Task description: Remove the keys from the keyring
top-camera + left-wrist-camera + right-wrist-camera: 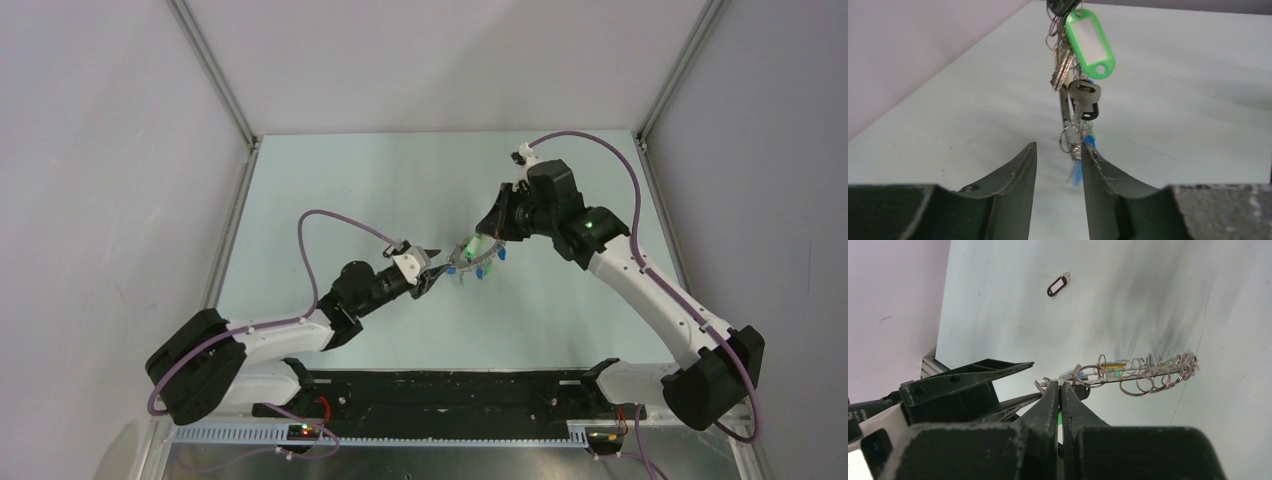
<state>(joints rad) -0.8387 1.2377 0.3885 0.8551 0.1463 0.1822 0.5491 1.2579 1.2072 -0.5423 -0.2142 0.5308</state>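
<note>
The right arm's jaws point(1060, 386) were pressed together on the rim of a large, thin, silver-grey metal keyring point(474, 257). They held it in the air above the pale counter point(340, 180), between the two arms. Small silver keys point(1084, 95) and a bright green plastic tag point(1090, 42) hung from it in a long vertical bunch. The left arm's jaws point(1058, 147) stood apart straight in front of the bunch. Its lowest small ring and blue tag point(1077, 172) sat at their tips, just beside one finger, and nothing looked gripped. That left arm looked free to pull a key. A small black tag point(1058, 286) lay well apart on the counter, out of the way.
</note>
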